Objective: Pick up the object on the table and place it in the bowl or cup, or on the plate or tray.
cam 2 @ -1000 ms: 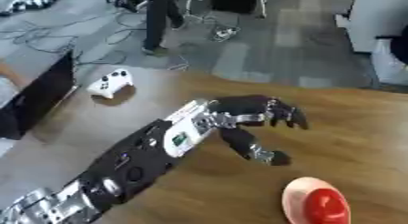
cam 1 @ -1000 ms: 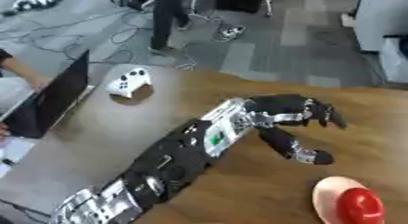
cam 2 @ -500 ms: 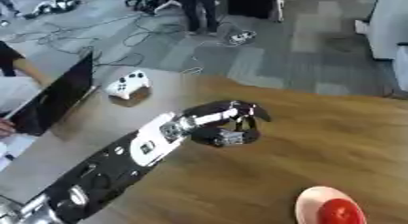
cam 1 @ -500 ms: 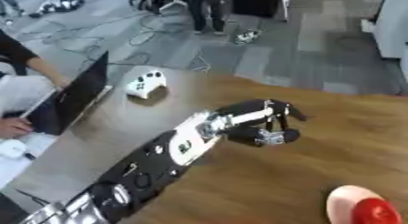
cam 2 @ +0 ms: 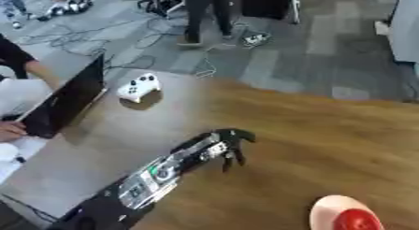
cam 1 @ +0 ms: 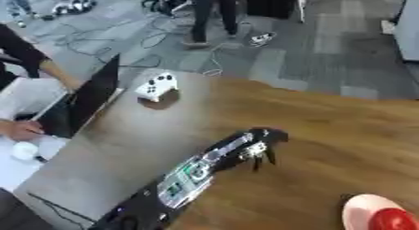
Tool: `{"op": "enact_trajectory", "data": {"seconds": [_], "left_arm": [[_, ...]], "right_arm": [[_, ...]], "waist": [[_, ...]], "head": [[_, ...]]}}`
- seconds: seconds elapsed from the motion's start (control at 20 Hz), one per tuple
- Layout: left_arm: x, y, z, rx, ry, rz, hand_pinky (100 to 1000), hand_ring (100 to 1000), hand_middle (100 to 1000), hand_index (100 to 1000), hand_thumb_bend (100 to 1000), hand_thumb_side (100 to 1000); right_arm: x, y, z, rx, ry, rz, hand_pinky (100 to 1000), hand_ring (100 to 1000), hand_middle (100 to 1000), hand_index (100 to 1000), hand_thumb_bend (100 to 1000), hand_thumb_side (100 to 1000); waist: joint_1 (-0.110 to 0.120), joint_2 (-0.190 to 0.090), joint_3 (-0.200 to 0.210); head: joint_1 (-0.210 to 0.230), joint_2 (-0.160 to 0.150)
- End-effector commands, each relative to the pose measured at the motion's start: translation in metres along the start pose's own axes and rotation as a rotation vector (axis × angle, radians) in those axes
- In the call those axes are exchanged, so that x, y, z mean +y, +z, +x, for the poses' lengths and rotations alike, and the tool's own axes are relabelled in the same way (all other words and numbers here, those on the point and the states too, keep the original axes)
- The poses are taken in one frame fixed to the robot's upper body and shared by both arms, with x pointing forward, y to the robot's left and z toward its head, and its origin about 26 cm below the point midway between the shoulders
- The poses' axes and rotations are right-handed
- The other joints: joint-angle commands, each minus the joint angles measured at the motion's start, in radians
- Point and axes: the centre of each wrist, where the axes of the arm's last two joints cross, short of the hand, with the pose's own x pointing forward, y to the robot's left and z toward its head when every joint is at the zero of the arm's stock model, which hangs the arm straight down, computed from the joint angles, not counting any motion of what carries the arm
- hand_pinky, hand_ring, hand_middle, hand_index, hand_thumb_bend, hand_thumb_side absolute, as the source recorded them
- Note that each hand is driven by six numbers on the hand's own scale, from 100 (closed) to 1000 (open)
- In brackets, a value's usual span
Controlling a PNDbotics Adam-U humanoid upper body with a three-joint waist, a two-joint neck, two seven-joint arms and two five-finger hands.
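Down near the middle of the wooden desk [cam 1: 343,131], the left robot hand [cam 1: 260,145] hangs at the end of its black-and-silver arm [cam 1: 192,175], which reaches in from the lower left. The hand points about level over the desk top and its fingers look curled inward, though whether they grip anything I cannot tell (the hand is dark and blurred, and nothing shows clearly between its fingers). The right robot hand shows in neither view.

At the lower right edge sits a pale pink plate [cam 1: 364,210], partly cut off, with a round red object [cam 1: 394,219] resting on it; both lie well apart from the left robot hand.

Toward the far left of the desk, on a greyer patch of its surface, lies a white game controller [cam 1: 155,87]. Just beside it, nearer the left edge, stands a dark open laptop [cam 1: 86,103], and a person's hand [cam 1: 20,128] rests by it at the desk's left edge. Beyond the desk, grey floor [cam 1: 327,46] with loose cables [cam 1: 123,37] fills the background.
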Motion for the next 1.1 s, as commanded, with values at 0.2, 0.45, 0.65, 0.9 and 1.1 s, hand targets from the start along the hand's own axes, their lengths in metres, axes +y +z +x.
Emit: {"op": "enact_trajectory", "data": {"seconds": [0.2,0.45,0.65,0.9,1.1], "left_arm": [[-0.028,0.008,-0.001,-0.039,0.149,0.101,261,549,774,878,347,1000],[-0.054,0.016,-0.011,-0.041,0.236,0.139,250,539,767,872,363,1000],[-0.066,0.016,-0.013,-0.050,0.253,0.134,245,532,762,869,372,1000],[-0.069,0.013,-0.005,-0.113,0.274,0.128,230,516,747,858,394,990],[-0.068,0.011,0.002,-0.155,0.270,0.129,223,510,744,855,381,973]], "right_arm": [[-0.001,-0.009,0.003,-0.009,0.010,-0.013,497,573,478,978,100,959],[0.001,-0.016,0.000,0.003,0.005,-0.023,497,574,481,980,100,971],[0.003,-0.018,-0.002,0.014,0.003,-0.012,497,575,484,981,100,977],[0.004,-0.017,-0.003,0.024,0.004,-0.009,498,576,486,982,100,977],[0.004,-0.018,-0.003,0.023,0.001,-0.007,498,576,486,982,100,975]], "waist": [[-0.004,-0.009,0.013],[-0.005,-0.013,0.022],[-0.004,-0.017,0.029],[-0.001,-0.023,0.035],[-0.004,-0.025,0.034]], "head": [[-0.011,-0.012],[-0.015,-0.019],[-0.019,-0.020],[-0.023,-0.016],[-0.027,-0.024]]}}
